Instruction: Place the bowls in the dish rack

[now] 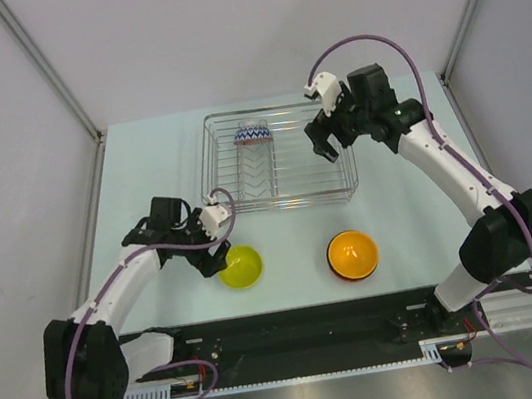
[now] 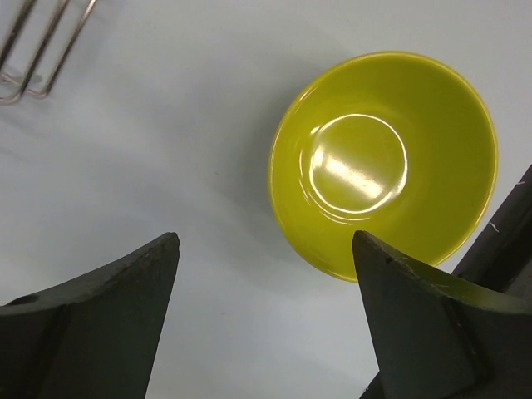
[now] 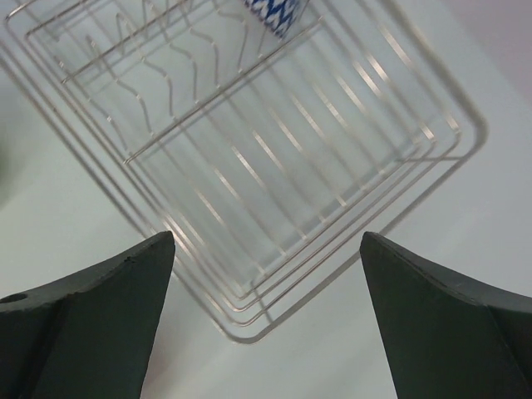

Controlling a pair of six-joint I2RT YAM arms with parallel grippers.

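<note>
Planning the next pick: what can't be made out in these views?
- Top view: what sits under the orange bowl; only a dark red sliver shows beneath it.
- Left wrist: a finger of the left end effector covers the near rim of the yellow bowl; contact cannot be told.
- Right wrist: the zigzag bowl in the dish rack is cut off by the top edge.

The dish rack point(image 1: 280, 162) sits by the bench's point(image 1: 145, 168) far edge, a bowl point(image 1: 253, 137) in its far-left part. Before it lie a left bowl point(image 1: 240, 266) and right bowl point(image 1: 353, 254).
</note>
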